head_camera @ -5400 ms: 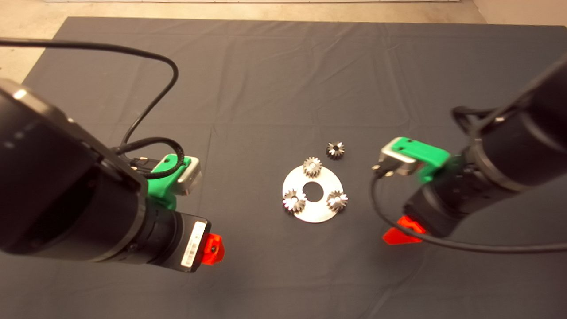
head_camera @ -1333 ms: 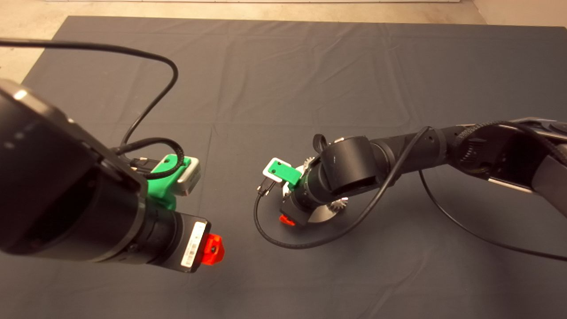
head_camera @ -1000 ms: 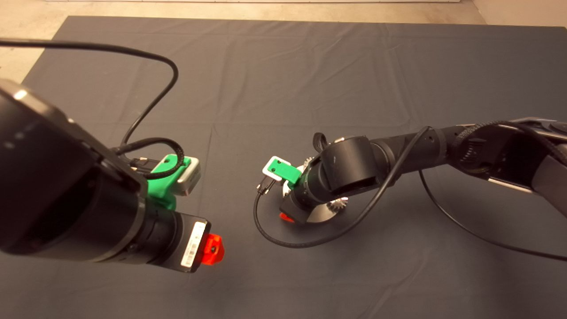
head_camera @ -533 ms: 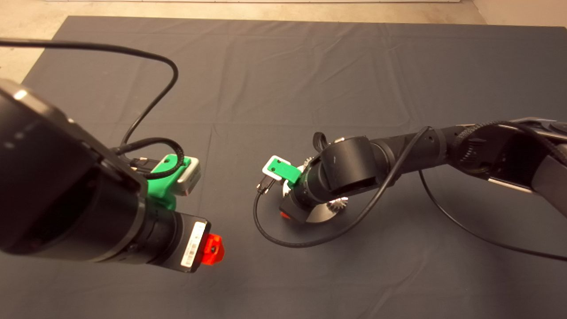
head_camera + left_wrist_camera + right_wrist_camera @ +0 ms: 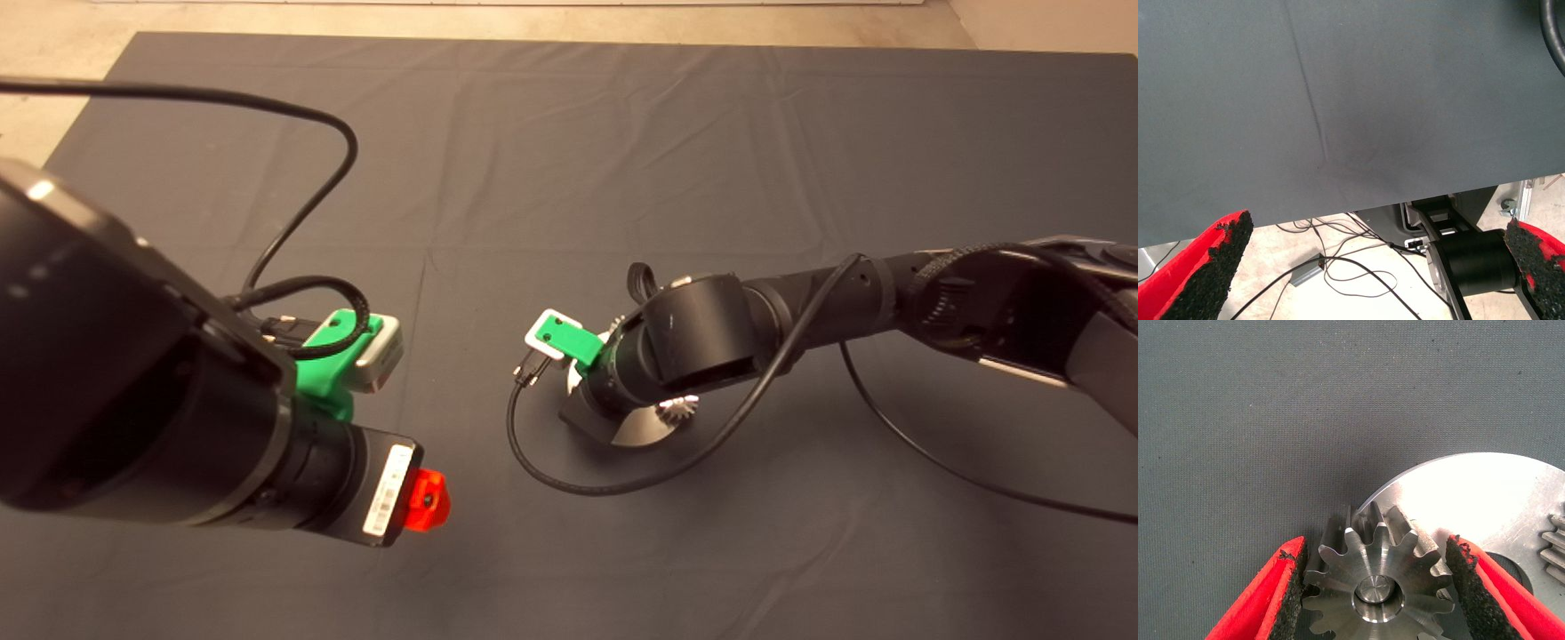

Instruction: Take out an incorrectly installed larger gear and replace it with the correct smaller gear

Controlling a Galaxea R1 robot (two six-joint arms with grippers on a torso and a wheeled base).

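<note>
Right hand [image 5: 1371, 587] sat low over the round plate [image 5: 1485, 493], pads closed on the larger gear [image 5: 1375, 577] at the plate's rim, against its teeth on both sides. Risk: blunt steel teeth could slip on lifting, or the pinned gear could bind. Left hand [image 5: 1371, 273] idled, spread, away from the plate.

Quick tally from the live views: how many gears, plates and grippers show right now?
Gears: 2 for certain, one at the right gripper, one on the plate beside that arm; teeth at the right wrist view's edge may be a third.
Steel plate: 1
Grippers: 2, with the left gripper parked.
Total: 5
</note>
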